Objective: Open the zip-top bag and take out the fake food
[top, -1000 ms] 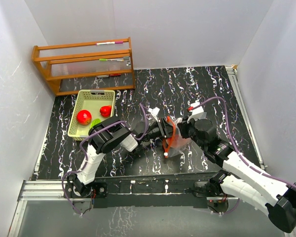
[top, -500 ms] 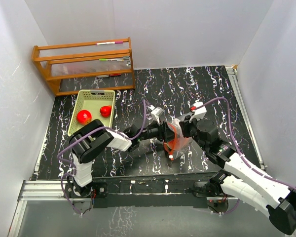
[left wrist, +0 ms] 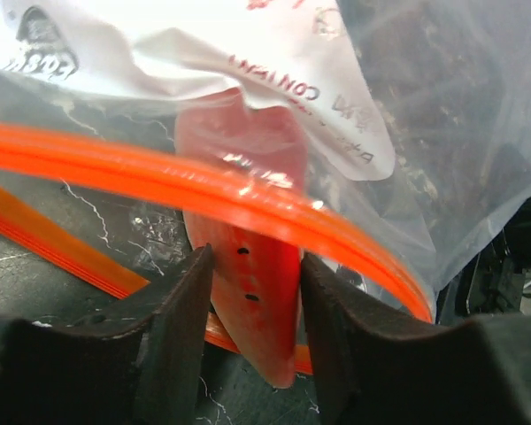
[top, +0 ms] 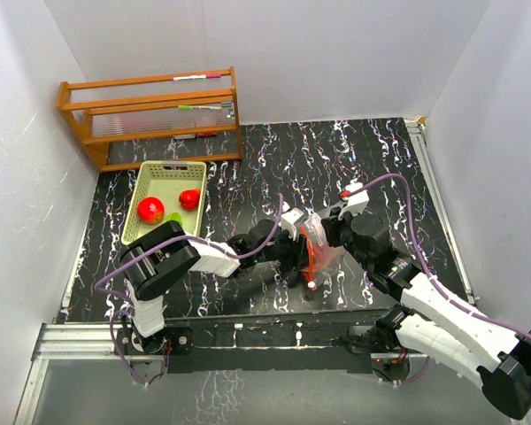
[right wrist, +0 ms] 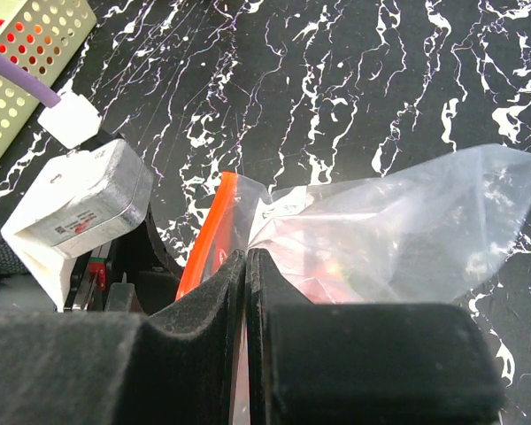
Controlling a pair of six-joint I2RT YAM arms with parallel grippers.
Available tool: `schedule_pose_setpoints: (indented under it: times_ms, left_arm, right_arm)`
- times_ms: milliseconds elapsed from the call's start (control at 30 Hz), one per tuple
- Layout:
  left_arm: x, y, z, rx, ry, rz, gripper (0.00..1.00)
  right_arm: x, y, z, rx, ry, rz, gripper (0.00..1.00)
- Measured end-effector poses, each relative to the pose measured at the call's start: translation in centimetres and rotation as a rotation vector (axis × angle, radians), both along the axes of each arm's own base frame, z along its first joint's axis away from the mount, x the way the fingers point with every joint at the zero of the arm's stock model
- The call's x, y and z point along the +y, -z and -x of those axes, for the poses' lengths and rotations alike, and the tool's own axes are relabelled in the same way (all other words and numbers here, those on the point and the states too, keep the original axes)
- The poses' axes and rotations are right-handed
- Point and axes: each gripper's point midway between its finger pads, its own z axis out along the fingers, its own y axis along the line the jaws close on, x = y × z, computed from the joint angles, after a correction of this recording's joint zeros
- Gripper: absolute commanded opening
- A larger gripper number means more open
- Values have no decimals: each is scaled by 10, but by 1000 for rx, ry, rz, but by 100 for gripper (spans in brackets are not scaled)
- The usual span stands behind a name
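The zip-top bag lies mid-table, clear and crinkly, with its red zip strip open towards my left gripper. In the left wrist view the zip strip arcs across the open mouth under the white label. My left gripper is inside the mouth, and its fingers are closing on the red watermelon slice. My right gripper is shut on the bag's rim beside the zip strip; in the top view the right gripper is at the bag's right side.
A pale green slotted basket at the left holds two red fruits and a green piece. A wooden rack stands at the back left. White walls enclose the table. The left wrist housing sits close to my right gripper.
My left arm has moved down and its gripper has gone deeper into the bag's mouth. The bag shifted slightly. The right gripper has kept its hold.
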Motion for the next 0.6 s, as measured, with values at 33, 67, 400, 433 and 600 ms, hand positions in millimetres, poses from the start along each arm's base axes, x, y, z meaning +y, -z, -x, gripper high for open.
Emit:
schedule_pose_setpoints:
  times_ms: [33,67,400,433,600]
  left_arm:
    - [0,-1,0,-9,0,-5,32]
    - [0,-1,-2,-14,-3,-6,29]
    - [1,-16,-5,-44,-20,2,11]
    - [4,-17,-6,-49,-31,-1,11]
    - [20,-25,-12,-51,-71,-14,11]
  right_arm:
    - [0,1,0,2,0,1,8]
    - [0,1,0,3,0,2,8]
    - [0,4,-1,11,3,10,8]
    - [0,5,-1,13,6,13,7]
    - [-4,9,-4,20,30,28,8]
